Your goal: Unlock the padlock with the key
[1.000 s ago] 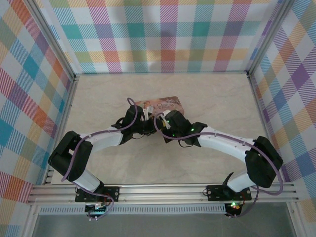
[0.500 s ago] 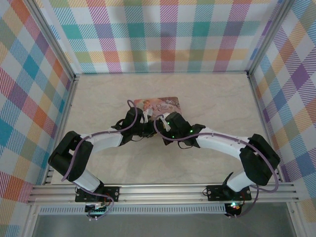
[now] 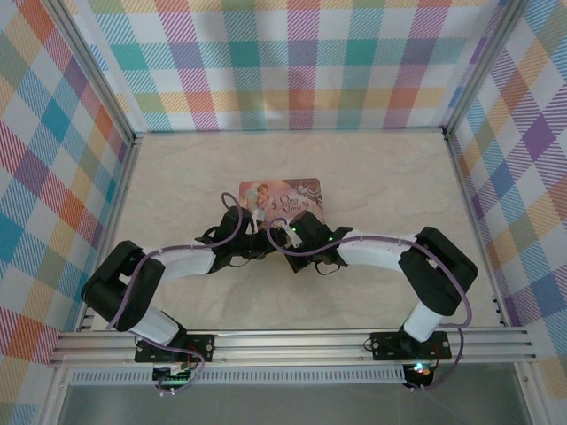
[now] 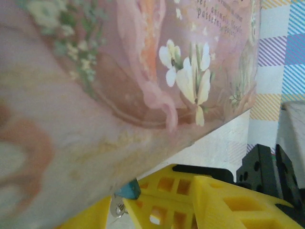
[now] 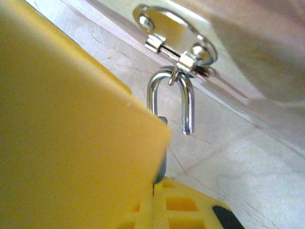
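near the table's (image 3: 390, 177) middle, at the pink tin's (image 3: 282, 197) near edge, the padlock (image 5: 189, 105) hangs by its shackle from the hasp (image 5: 174, 36), body pinched between the right gripper's (image 5: 153, 185) closed fingers; left gripper's (image 3: 259, 233) jaws, cannot tell.

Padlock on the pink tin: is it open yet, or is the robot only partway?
Done, it seems: the padlock shows one shackle leg hanging free of its body. In hand: the right claw is shut at the lock's body, and what looks like the key sits just under it. Remaining: the shackle is looped through the hasp of the pink tin, so it could be slipped off.
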